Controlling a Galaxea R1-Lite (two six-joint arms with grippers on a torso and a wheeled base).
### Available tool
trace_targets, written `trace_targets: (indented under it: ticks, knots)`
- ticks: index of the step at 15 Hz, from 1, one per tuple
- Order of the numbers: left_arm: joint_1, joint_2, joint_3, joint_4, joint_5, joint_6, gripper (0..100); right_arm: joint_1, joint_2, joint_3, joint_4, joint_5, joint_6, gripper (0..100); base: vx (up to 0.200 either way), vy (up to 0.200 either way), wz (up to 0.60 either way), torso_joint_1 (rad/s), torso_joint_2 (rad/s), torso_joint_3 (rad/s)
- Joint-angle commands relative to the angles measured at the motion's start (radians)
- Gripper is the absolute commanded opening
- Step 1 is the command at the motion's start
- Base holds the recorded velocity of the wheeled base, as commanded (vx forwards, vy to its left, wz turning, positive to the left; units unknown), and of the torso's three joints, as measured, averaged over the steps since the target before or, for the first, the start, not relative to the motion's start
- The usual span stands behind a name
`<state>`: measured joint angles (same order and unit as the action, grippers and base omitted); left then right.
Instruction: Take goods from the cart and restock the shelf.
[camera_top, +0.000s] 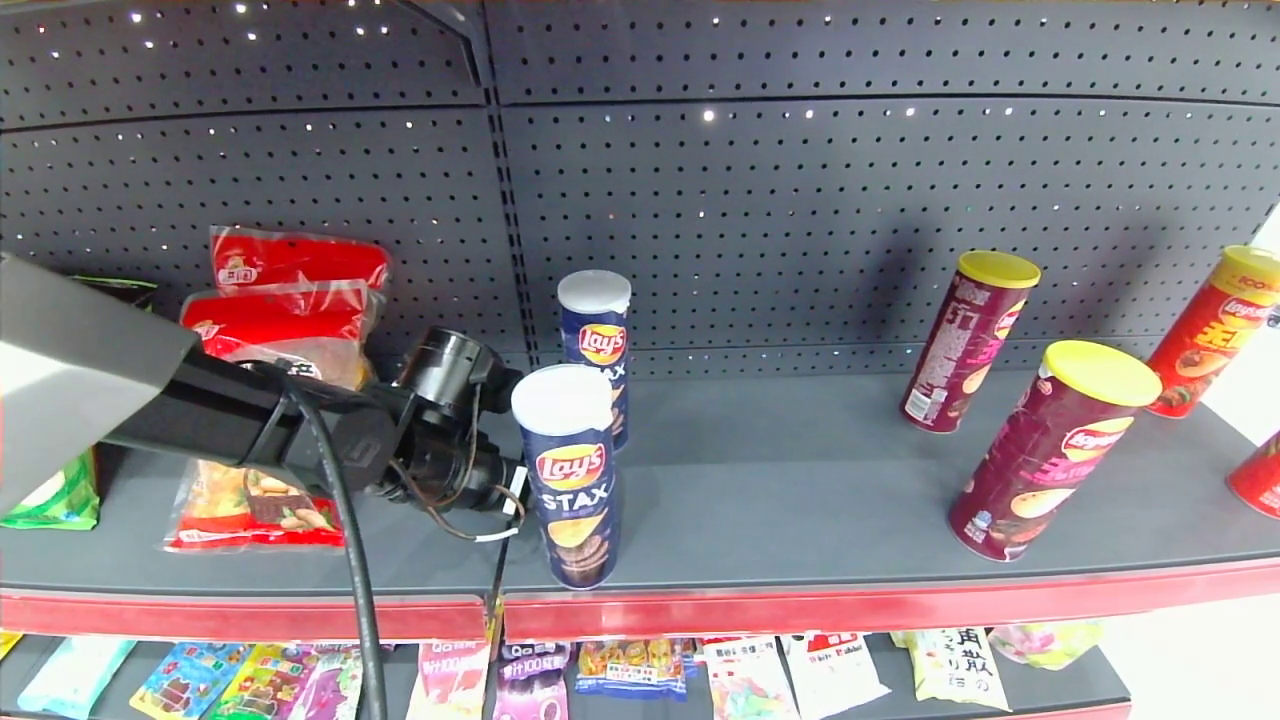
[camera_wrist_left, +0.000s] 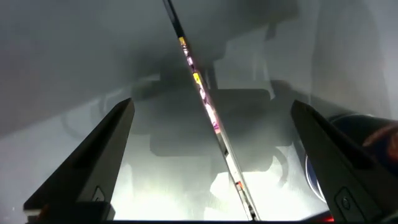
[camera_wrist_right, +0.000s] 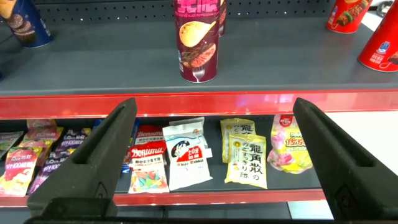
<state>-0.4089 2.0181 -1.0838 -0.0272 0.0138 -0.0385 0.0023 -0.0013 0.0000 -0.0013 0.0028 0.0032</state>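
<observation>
The front blue can (camera_top: 575, 475) stands upright on the shelf (camera_top: 790, 480) near the red front edge, with its long axis vertical, white lid pointing up and base on the deck. The rear blue can (camera_top: 596, 340) stands directly behind it in the same attitude, close to the pegboard (camera_top: 800, 230). My left arm extends from the left at mid-height of the front blue can, with the wrist just beside the can wall. My left gripper (camera_wrist_left: 212, 104) is released: its fingers (camera_wrist_left: 99, 162) stand wide apart over a grey surface and grasp nothing. The head view gives the full height of the can, lid to base. The left wrist view gives a dark blue curved portion beyond one finger, outside the gap, and I cannot tell whether that finger touches it. My right gripper (camera_wrist_right: 214, 102) is also released, with fingers spread and nothing between them, and is positioned in front of the shelf's red edge. The right wrist view gives the packets (camera_wrist_right: 186, 155) standing upright on the lower deck, each one distinct, where the head view gives them as a row along its bottom border. It also gives a maroon can (camera_wrist_right: 199, 40) standing upright near the front edge, well apart from the blue cans
</observation>
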Motion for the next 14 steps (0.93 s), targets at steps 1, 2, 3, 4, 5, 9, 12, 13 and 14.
trace_targets:
  ticks: [1, 2, 3, 4, 5, 9, 12, 13, 14]
  knots:
    - [-0.001, 0.002, -0.002, 0.000, 0.000, -0.001, 100, 0.001, 0.001, 0.000, 0.000, 0.000, 0.000, 100, 0.000, 0.000, 0.00, 0.000, 0.00, 0.000]
    - [-0.002, 0.002, -0.002, 0.000, 0.000, -0.001, 100, 0.001, 0.001, 0.000, 0.000, 0.000, 0.000, 100, 0.000, 0.000, 0.00, 0.000, 0.00, 0.000]
    - [-0.007, -0.001, -0.002, 0.001, 0.000, 0.000, 100, 0.001, 0.001, 0.000, 0.000, 0.000, 0.000, 100, 0.000, 0.000, 0.00, 0.000, 0.00, 0.000]
    - [-0.007, -0.007, -0.001, 0.003, -0.003, 0.002, 100, 0.001, 0.001, 0.000, 0.000, 0.000, 0.000, 100, 0.000, 0.000, 0.00, 0.000, 0.00, 0.000]
    - [-0.004, -0.012, 0.001, 0.003, -0.002, 0.003, 100, 0.001, 0.001, 0.000, 0.000, 0.000, 0.000, 100, 0.000, 0.000, 0.00, 0.000, 0.00, 0.000]
    - [0.007, -0.047, 0.024, 0.020, -0.002, 0.005, 100, 0.001, 0.001, 0.000, 0.000, 0.000, 0.000, 100, 0.000, 0.000, 0.00, 0.000, 0.00, 0.000]
    - [0.005, -0.087, 0.067, 0.024, -0.006, 0.009, 100, 0.001, 0.001, 0.000, 0.000, 0.000, 0.000, 100, 0.000, 0.000, 0.00, 0.000, 0.00, 0.000]
    - [0.002, -0.107, 0.087, 0.027, -0.012, 0.020, 100, 0.001, 0.001, 0.000, 0.000, 0.000, 0.000, 100, 0.000, 0.000, 0.00, 0.000, 0.00, 0.000]
    - [0.001, -0.127, 0.108, 0.049, -0.015, 0.045, 100, 0.001, 0.001, 0.000, 0.000, 0.000, 0.000, 100, 0.000, 0.000, 0.00, 0.000, 0.00, 0.000]
